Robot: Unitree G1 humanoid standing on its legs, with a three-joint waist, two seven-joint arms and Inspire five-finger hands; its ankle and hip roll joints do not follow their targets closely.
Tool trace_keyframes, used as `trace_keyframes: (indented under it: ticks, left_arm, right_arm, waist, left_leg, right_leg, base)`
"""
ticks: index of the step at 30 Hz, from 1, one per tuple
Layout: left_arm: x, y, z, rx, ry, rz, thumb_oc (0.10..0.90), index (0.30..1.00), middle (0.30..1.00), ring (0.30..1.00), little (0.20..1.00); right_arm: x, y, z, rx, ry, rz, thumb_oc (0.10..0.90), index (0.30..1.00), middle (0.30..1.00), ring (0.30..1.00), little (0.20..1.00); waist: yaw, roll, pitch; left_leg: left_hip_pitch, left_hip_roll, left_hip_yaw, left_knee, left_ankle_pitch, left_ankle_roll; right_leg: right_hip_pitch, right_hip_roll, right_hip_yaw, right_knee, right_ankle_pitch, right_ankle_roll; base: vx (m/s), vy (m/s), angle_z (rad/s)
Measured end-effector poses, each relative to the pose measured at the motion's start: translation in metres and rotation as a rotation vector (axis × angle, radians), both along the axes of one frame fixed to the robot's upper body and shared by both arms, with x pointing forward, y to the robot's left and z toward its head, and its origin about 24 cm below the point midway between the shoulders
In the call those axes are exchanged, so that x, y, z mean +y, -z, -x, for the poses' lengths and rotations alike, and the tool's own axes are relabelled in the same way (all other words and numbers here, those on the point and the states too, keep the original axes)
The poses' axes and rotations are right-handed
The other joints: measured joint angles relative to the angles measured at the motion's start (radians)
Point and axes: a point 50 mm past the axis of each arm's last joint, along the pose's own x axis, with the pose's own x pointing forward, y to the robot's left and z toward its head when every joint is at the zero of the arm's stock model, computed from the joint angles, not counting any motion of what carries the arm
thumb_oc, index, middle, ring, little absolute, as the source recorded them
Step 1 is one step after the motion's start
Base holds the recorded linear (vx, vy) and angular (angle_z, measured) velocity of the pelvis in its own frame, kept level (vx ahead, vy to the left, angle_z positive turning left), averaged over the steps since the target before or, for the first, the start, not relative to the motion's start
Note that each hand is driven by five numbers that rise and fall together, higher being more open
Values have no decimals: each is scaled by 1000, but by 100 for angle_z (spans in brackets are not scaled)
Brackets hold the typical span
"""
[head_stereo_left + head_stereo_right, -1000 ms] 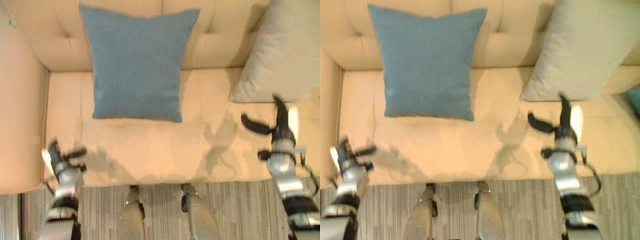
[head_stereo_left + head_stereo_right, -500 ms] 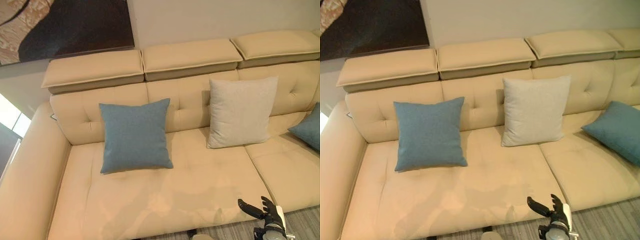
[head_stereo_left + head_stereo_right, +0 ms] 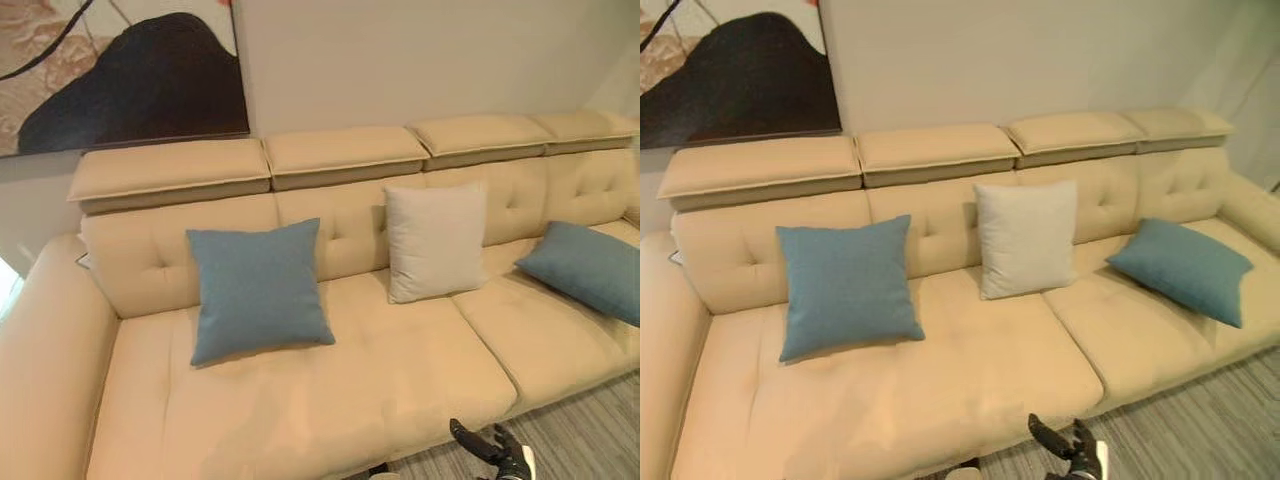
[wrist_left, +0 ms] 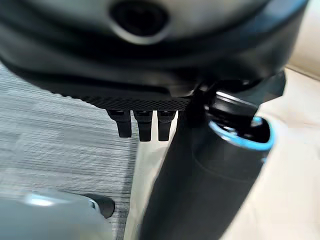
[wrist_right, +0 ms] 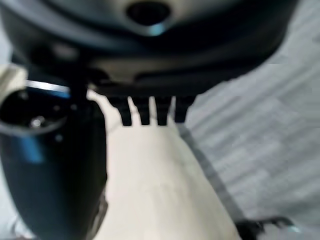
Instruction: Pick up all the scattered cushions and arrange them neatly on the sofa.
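A beige sofa carries three cushions. A blue cushion leans upright on the backrest at the left. A light grey cushion leans upright near the middle. A second blue cushion lies tilted on the right seat. My right hand shows low in front of the sofa's front edge, open and holding nothing; its straight fingers point over the seat edge and carpet. My left hand is open too, its fingers straight above the carpet beside the sofa's edge, holding nothing.
A dark and cream painting hangs on the wall behind the sofa. Grey striped carpet runs along the sofa's front. A broad armrest closes the sofa's left end, and another armrest shows at the far right.
The camera has lifted from the seat to the whole sofa and drawn back. My right hand has sunk toward the view's bottom edge. The cushions have not moved.
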Motion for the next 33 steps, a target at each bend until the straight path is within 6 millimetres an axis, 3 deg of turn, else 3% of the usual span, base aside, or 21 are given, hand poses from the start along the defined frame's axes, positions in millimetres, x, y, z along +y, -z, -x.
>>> trace_keyframes:
  ticks: [2,3,4,5,6,7,8,10,11,12,13,16,18,21,24,26,27,29,30,31,33]
  left_arm:
    - [-1,0,-3,-8,3,5,800,900,900,900,900]
    - [-2,0,-5,-16,7,7,800,900,900,900,900]
    - [-3,1,-2,-7,9,10,800,900,900,900,900]
    - [-4,1,-3,-13,7,12,800,900,900,900,900]
    - [-5,1,3,-5,5,14,800,900,900,900,900]
    - [-4,1,3,-15,3,12,800,900,900,900,900]
    - [-4,1,4,-16,-1,12,800,900,900,900,900]
    - [0,1,15,6,-19,6,800,900,900,900,900]
    - [1,1,17,9,-26,5,800,900,900,900,900]
    - [3,1,19,11,-44,3,800,900,900,900,900]
    - [-3,3,19,12,-59,21,800,900,900,900,900]
    - [-7,3,12,-4,-51,25,800,900,900,900,900]
    - [-11,3,6,-23,-44,35,800,900,900,900,900]
    - [-13,1,-7,-53,-21,39,800,900,900,900,900]
    - [-17,-1,-21,-102,-26,49,800,900,900,900,900]
    - [-25,0,-25,-123,-3,69,800,900,900,900,900]
    - [-29,-1,-29,-134,22,73,800,900,900,900,900]
    - [-33,-1,-34,-149,42,91,800,900,900,900,900]
    - [-34,0,-33,-148,44,97,800,900,900,900,900]
    - [-42,0,-35,-153,70,125,800,900,900,900,900]
    - [-42,-1,-42,-167,128,134,800,900,900,900,900]
  right_arm:
    - [0,-1,-2,-4,1,2,800,900,900,900,900]
    - [-1,-2,-5,-13,-2,7,800,900,900,900,900]
    - [-1,-3,-10,-21,-6,10,800,900,900,900,900]
    - [-1,-3,-11,-17,-3,12,800,900,900,900,900]
    - [-2,-2,-10,-3,6,21,800,900,900,900,900]
    - [-2,-2,-10,0,10,25,800,900,900,900,900]
    - [-3,-2,-10,-2,12,29,800,900,900,900,900]
    - [-1,-6,-21,-30,7,38,800,900,900,900,900]
    - [-1,-7,-23,-37,3,40,800,900,900,900,900]
    - [2,-10,-33,-57,-16,45,800,900,900,900,900]
    - [1,-12,-39,-67,-23,54,800,900,900,900,900]
    - [-3,-19,-46,-101,-39,81,800,900,900,900,900]
    - [-8,-24,-48,-110,-56,105,800,900,900,900,900]
    - [-12,-25,-44,-107,-56,117,800,900,900,900,900]
    - [-2,-22,-47,-104,-97,99,800,900,900,900,900]
    - [-1,-24,-52,-114,-100,102,800,900,900,900,900]
    - [-1,-26,-57,-121,-113,107,800,900,900,900,900]
    - [1,-26,-61,-124,-125,105,800,900,900,900,900]
    - [1,-27,-62,-126,-128,107,800,900,900,900,900]
    - [-4,-28,-61,-123,-128,123,800,900,900,900,900]
    - [-3,-21,-51,-83,-123,114,800,900,900,900,900]
  waist:
    - [7,12,19]
    - [21,17,26]
    - [34,47,30]
    - [47,55,31]
    - [50,78,23]
    - [78,72,13]
    - [86,82,8]
    - [138,69,-11]
    - [161,66,-16]
    - [190,53,-18]
    - [187,71,-14]
    - [179,76,-19]
    - [178,72,-19]
    - [147,68,-12]
    - [154,38,13]
    - [145,54,21]
    - [162,57,25]
    - [156,72,37]
    - [159,82,40]
    - [145,118,46]
    - [121,104,52]
  left_leg:
    - [1,-3,20,16,0,14]
    - [-9,2,47,18,11,38]
    - [-18,36,74,3,21,42]
    - [-7,50,78,-27,29,33]
    - [-1,80,102,-78,79,15]
    - [20,95,131,-132,116,6]
    - [26,107,149,-167,138,5]
    - [41,143,207,-211,183,-36]
    - [40,152,224,-211,185,-40]
    - [40,165,267,-209,186,-68]
    - [40,192,258,-206,213,-51]
    - [42,221,254,-204,267,-57]
    - [50,204,249,-221,281,-66]
    - [44,229,261,-193,296,-78]
    - [10,229,184,-87,296,-99]
    - [15,145,2,-149,257,-102]
    - [23,65,-174,-189,216,-87]
    - [29,-7,-262,-268,197,-54]
    - [31,-10,-270,-292,201,-48]
    - [39,-5,-271,-314,211,-30]
    - [53,-24,-196,-323,203,9]
  right_leg:
    - [-6,10,1,-2,50,-2]
    - [-22,25,2,-35,128,10]
    - [-40,42,-4,6,75,54]
    - [-80,68,-1,140,-50,-1]
    - [-102,97,-48,346,-199,-60]
    - [-106,103,-83,451,-283,-84]
    - [-85,109,-98,483,-330,-78]
    - [2,60,-195,505,-456,-50]
    - [34,44,-203,457,-469,-38]
    - [76,45,-217,337,-494,-60]
    - [89,99,-196,286,-447,-95]
    - [87,167,-160,232,-404,-144]
    - [72,189,-125,225,-388,-168]
    - [74,217,-104,204,-376,-182]
    - [80,226,-11,177,-355,-204]
    - [68,235,53,151,-322,-199]
    - [49,240,129,137,-299,-197]
    - [46,256,223,70,-235,-178]
    - [49,266,235,68,-230,-170]
    - [36,296,270,65,-227,-155]
    - [20,278,307,73,-231,-127]
  base:
    - [-326,62,-45]
    - [-248,43,-64]
    - [-281,27,-74]
    - [-244,-9,-40]
    - [-336,-32,-54]
    - [-184,-41,-49]
    - [-243,-91,-75]
    - [-216,-175,-84]
    - [-116,-191,-117]
    - [-93,-180,-102]
    - [-99,-185,-101]
    - [-103,-172,-53]
    - [-93,-150,-49]
    - [-122,-130,-28]
    - [-96,-60,-83]
    - [-35,-73,-109]
    - [-45,18,-163]
    - [-44,76,-152]
    - [-20,77,-112]
    - [3,65,-117]
    - [14,68,-106]
